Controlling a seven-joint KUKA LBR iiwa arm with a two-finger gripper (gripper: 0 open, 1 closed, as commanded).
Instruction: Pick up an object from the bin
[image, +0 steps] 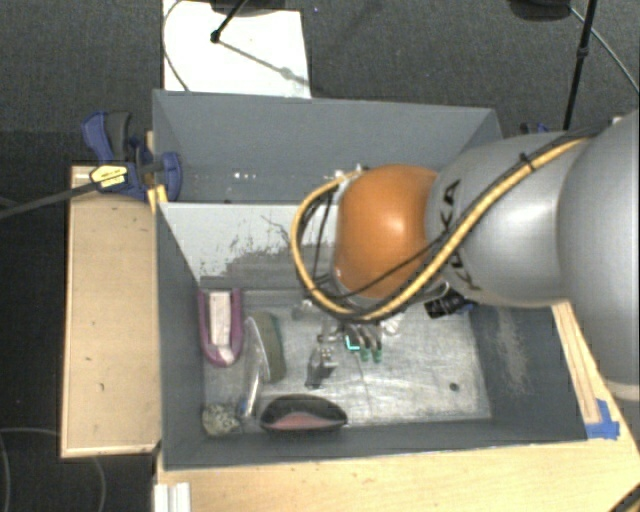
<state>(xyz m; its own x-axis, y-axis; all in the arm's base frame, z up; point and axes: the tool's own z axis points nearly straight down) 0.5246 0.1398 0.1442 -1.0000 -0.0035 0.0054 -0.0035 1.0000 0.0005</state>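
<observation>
The jaws hang low near the middle of the bin, just above a bare patch of its scratched floor. They are small and partly hidden under the wrist, so it cannot be told whether they are open or closed, and nothing can be made out between them. Directly above them sits the rounded orange cover (385, 225) on the wrist, with a loop of yellow and black cables (309, 285) curving round its left side. The thick silver arm (540, 230) leads away to the right. The loose things all lie left of the jaws and below them. Nearest is a grey-green oblong piece (269, 346), just to the left. A dark oval thing (303, 413) with a pinkish face lies close to the near wall, below and left of the jaws. A thin shiny metal strip (251, 388) runs between these two. Farther left, a purple and white object (222, 326) lies lengthwise near the left wall, and a small lumpy grey thing (220, 421) sits in the near left corner. The grey metal bin (330, 140) rises in sloped walls all round.
</observation>
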